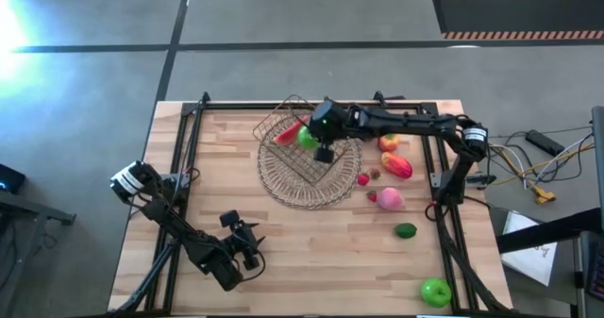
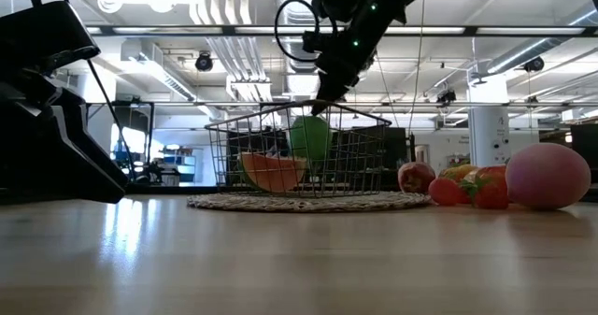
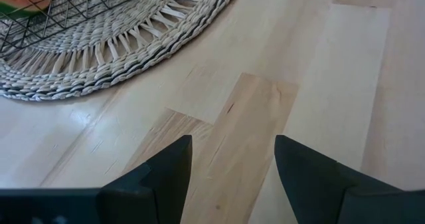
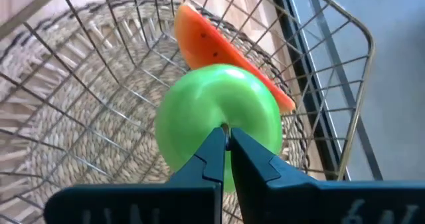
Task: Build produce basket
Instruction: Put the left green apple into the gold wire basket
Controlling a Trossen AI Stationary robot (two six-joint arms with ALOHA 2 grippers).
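Note:
The wire basket stands on a round woven mat at the table's far middle. A salmon-red slice lies inside it, leaning on the far wall. My right gripper reaches in from above the basket, shut on a bright green apple. More produce lies right of the mat: an orange piece, a red piece, a pink one, a dark green one and a second green apple. My left gripper waits open over bare wood near the table's near left. My right gripper pinches the green apple at the stem dimple on its top, between the two fingertips. The fingers come from above, slanting down into the basket. The apple hangs below them, upright, clear of the basket floor in the low view.
Three small red pieces lie by the mat's right edge. Black rails run along the table's left, right and far edges. Bare wood lies between the mat and the near edge. Cables trail off the right side.

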